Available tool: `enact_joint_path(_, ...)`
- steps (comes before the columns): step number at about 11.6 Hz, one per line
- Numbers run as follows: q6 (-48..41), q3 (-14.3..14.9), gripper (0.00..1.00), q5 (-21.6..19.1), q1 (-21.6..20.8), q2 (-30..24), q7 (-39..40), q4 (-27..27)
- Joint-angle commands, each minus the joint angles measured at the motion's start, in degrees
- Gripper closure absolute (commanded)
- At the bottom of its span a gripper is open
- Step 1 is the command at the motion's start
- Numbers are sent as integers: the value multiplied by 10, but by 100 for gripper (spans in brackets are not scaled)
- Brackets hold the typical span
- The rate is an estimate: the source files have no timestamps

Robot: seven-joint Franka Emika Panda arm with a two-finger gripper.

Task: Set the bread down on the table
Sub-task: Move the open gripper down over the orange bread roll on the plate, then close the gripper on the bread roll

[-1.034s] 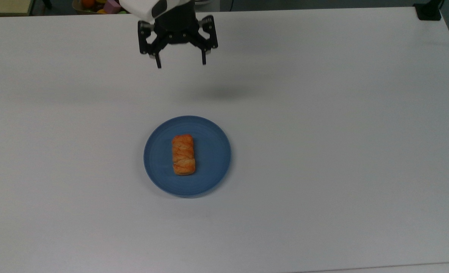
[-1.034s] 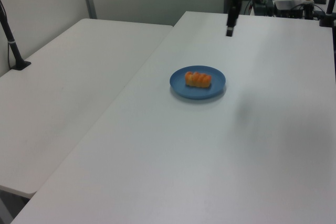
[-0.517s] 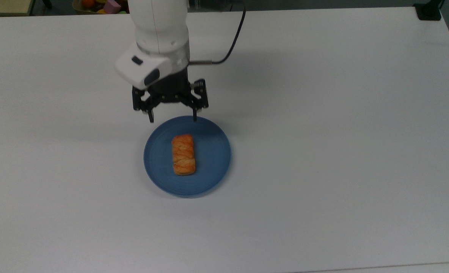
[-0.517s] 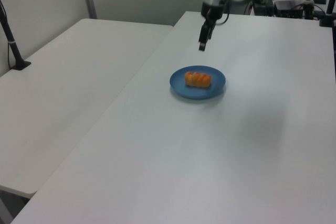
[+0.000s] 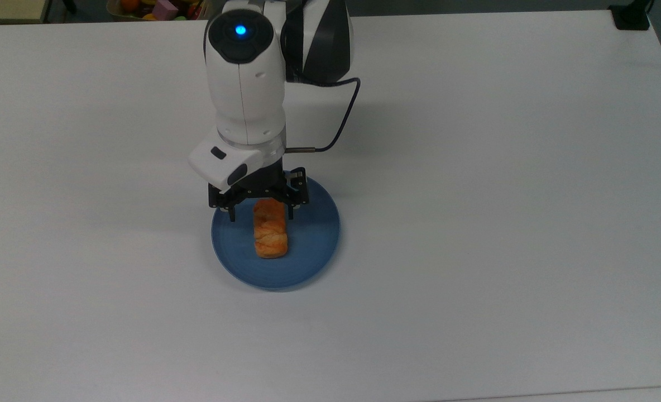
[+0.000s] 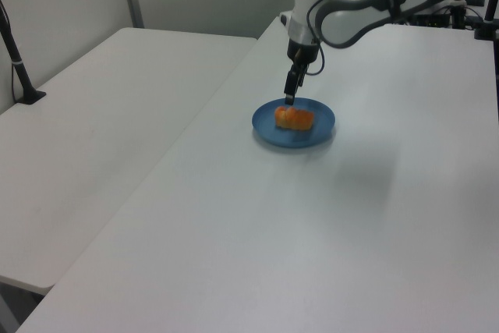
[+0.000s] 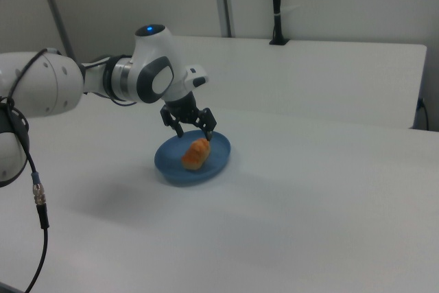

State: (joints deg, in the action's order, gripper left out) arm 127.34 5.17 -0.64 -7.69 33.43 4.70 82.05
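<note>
The gripper [image 5: 261,215] hangs over the upper end of the bread [image 5: 270,235] in the top view, its two black fingers spread apart, one to each side of the roll's far end and not closed on it. In the right view the gripper [image 7: 194,133] sits just above the bread [image 7: 195,154]; in the left view the gripper [image 6: 289,100] points down at the bread [image 6: 294,118]. The bread lies lengthwise at the middle of the blue plate [image 5: 314,234], untouched as far as can be seen.

The plate rests near the centre of the table [image 5: 503,195], a plain white matte top that fills most of the top view. A black cable [image 5: 341,120] loops from the wrist. In the left view a second white table [image 6: 101,138] adjoins the first at centre left, with a black post [image 6: 17,60] at its far left edge. Coloured objects [image 5: 152,8] sit beyond the table's edge at the upper left of the top view.

Half a second earlier the gripper stood at the plate's upper rim; a second earlier it was near the top edge of the frame. The bread and plate have not shifted.

White surface lies bare on every side of the plate, with wide room toward the right and bottom of the top view.
</note>
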Motion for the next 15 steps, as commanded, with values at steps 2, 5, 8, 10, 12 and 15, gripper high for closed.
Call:
enact_joint_path(2,6,3,0,-4,-6,34,-8,-11)
enact_joint_path(5,6,1,0,-1,-7,39,-7,-7)
enact_joint_path(8,5,0,16,-1,-8,39,-7,-1)
enact_joint_path(10,5,-1,40,-1,-10,38,-8,1)
enact_joint_path(12,2,-1,55,-1,-10,37,-9,2)
enact_joint_path(15,-2,-2,66,-1,-10,31,-6,3)
